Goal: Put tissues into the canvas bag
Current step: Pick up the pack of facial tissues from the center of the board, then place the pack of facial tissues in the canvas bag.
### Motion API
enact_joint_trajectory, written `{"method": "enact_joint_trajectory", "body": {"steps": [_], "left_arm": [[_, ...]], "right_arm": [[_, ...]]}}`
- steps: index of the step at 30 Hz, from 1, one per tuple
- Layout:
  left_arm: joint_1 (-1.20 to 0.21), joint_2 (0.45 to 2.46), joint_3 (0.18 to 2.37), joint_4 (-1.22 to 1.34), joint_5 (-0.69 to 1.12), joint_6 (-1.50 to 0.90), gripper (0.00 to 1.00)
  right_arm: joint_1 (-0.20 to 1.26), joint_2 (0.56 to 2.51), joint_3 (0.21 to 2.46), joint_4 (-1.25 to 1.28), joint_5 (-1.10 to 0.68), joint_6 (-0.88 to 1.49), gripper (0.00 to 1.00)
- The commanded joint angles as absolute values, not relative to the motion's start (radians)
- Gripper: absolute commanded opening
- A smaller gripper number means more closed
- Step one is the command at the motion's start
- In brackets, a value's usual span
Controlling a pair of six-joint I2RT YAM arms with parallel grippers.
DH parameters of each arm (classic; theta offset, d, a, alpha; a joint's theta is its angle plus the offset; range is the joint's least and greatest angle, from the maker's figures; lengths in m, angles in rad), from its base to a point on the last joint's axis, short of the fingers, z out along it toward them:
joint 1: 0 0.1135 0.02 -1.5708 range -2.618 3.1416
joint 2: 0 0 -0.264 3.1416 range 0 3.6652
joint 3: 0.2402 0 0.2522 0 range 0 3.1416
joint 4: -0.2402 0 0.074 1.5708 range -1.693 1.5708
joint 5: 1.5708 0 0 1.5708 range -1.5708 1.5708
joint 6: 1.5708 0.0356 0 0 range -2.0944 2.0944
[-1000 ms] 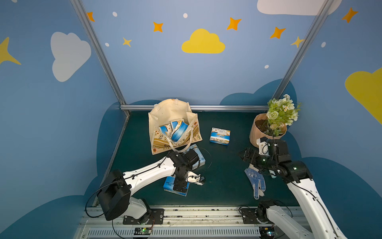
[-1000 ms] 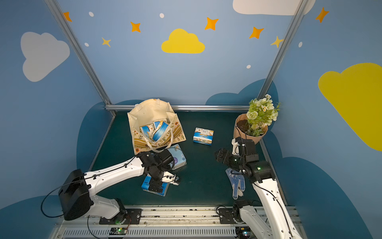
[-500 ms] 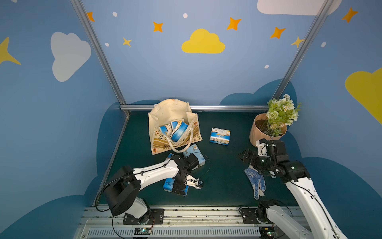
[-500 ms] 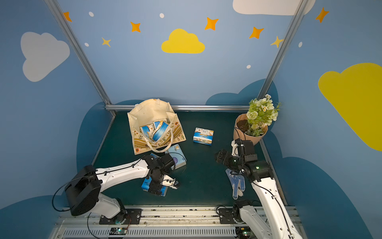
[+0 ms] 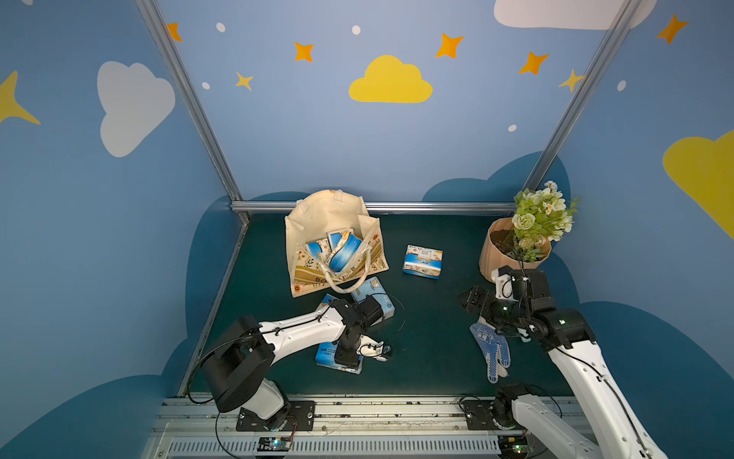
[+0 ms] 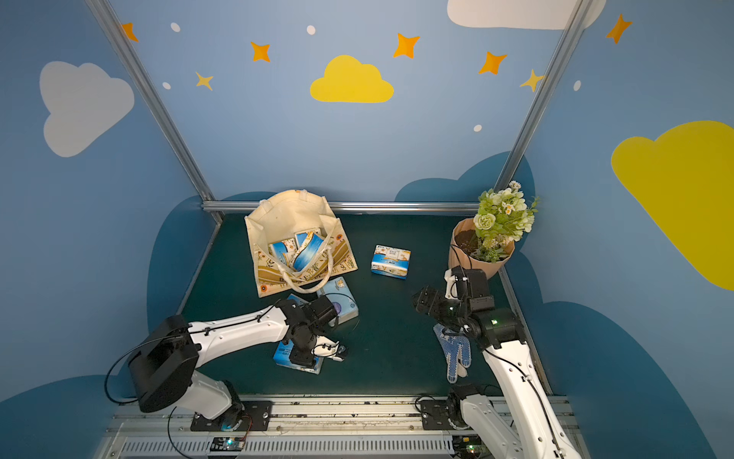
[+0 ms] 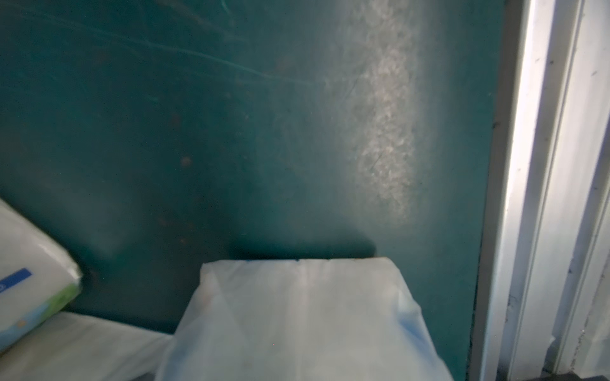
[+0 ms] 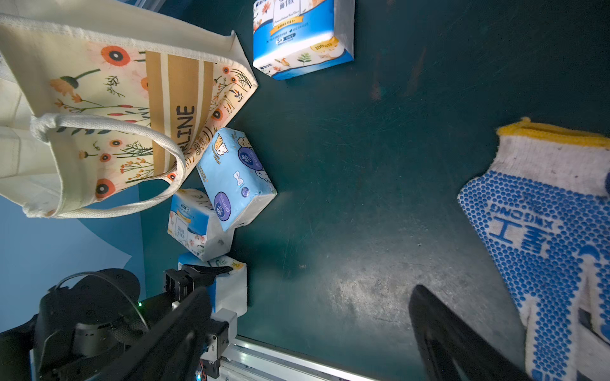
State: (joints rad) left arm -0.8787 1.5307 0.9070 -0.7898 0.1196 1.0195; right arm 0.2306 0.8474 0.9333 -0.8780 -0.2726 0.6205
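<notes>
The left gripper (image 5: 349, 361) has just closed from wide onto a tissue pack (image 5: 326, 353) near the bench's front edge. The likely next step is a lift to the canvas bag (image 5: 317, 214) by the back-left corner. The right gripper (image 5: 472, 301) stands wide and empty. The bench (image 5: 433, 349) is dark green and scuffed — blue walls with painted clouds enclose it.

Four tissue packs (image 5: 422, 260) out on the tabletop (image 5: 437, 318), and three more showing inside the one canvas bag (image 5: 321, 214). One dotted glove (image 5: 490, 345) at four o'clock, one flower pot (image 5: 492, 262) at two.
</notes>
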Motion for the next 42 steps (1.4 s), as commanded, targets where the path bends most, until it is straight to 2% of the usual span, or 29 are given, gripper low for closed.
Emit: {"method": "enact_joint_trajectory", "body": {"steps": [1,7,14,23,32,42], "left_arm": [[-0.887,1.532,0.952,-0.815,0.128,0.987,0.57],[-0.894,1.516,1.118,-0.934,0.186,0.886,0.59],[-0.896,1.520,1.428,-1.043,0.255,0.779,0.60],[-0.885,1.568,1.656,-0.942,0.108,0.760,0.60],[-0.740,1.648,1.855,-0.878,0.080,0.776,0.61],[-0.457,1.781,2.195,-0.883,0.166,0.689,0.62]], "right_arm": [[0.226,0.841,0.922,-0.869,-0.265,0.612,0.95],[0.227,0.846,0.917,-0.864,-0.267,0.609,0.95],[0.227,0.848,0.913,-0.861,-0.268,0.605,0.95],[0.226,0.837,0.911,-0.874,-0.264,0.598,0.95],[0.225,0.828,0.913,-0.886,-0.264,0.593,0.95],[0.225,0.836,0.917,-0.881,-0.271,0.591,0.95]]}}
